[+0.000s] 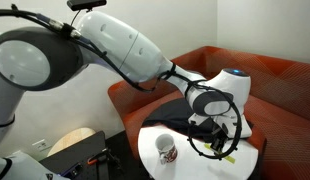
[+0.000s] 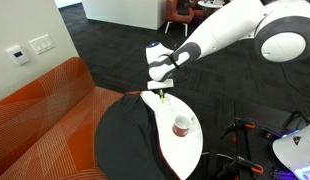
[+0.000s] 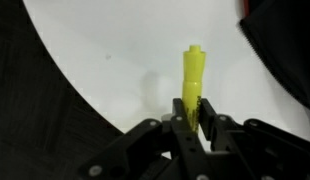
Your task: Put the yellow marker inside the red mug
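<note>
Wrist view: the pincer is gripping the yellow marker near its middle, with its fingers closed against both sides at bottom center of the frame. The marker is projecting over the white tabletop. In an exterior view, the red mug is sitting upright on the tabletop, lower right of the pincer and apart from the marker.

yellow-green marker; white mug with red pattern; white table; orange sofa; black claw.

Marker in hand over table bearing mug.
</note>
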